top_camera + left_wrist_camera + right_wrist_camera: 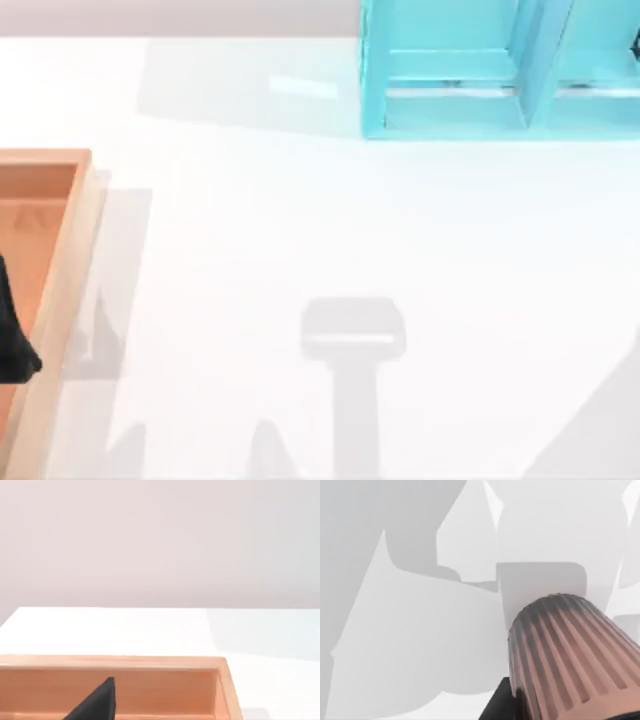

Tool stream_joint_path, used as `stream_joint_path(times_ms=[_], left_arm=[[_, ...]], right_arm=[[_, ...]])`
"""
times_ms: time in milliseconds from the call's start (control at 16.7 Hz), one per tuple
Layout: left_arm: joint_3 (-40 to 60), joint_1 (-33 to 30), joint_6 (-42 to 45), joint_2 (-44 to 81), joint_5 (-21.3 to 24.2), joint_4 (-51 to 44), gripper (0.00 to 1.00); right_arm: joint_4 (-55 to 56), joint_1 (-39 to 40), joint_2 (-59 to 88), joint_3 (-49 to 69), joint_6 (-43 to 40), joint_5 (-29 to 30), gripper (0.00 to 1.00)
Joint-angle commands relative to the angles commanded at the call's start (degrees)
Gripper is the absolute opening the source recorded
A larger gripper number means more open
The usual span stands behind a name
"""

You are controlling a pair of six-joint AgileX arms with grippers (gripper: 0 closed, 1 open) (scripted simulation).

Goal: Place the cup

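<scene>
A plain white table (330, 230) fills the scene under soft shadows. The cup (570, 655), seen from the right wrist camera, is a ribbed brownish tumbler with vertical flutes, close beneath the camera and apparently carried above the white surface. A dark gripper part shows at its base, but whether the right gripper clamps it cannot be told. It looks rigid and light; the ridges should resist slipping, and a hold across the fluted wall seems safest. Further out, a wooden tray (70, 260) sits at the table's left edge, with the left gripper (12, 345) hovering inside it, fingers unclear. A turquoise shelf unit (500, 70) stands at the far right.
</scene>
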Motion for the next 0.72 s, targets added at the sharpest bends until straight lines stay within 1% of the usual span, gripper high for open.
stream_joint_path(times_ms=[360, 420, 720], left_arm=[[0.0, 0.0, 0.0, 0.0, 0.0, 0.0, 1.00], [0.0, 0.0, 0.0, 0.0, 0.0, 0.0, 1.00], [0.0, 0.0, 0.0, 0.0, 0.0, 0.0, 1.00]], right_arm=[[0.0, 0.0, 0.0, 0.0, 0.0, 0.0, 0.98], [0.0, 0.0, 0.0, 0.0, 0.0, 0.0, 1.00], [0.0, 0.0, 0.0, 0.0, 0.0, 0.0, 1.00]])
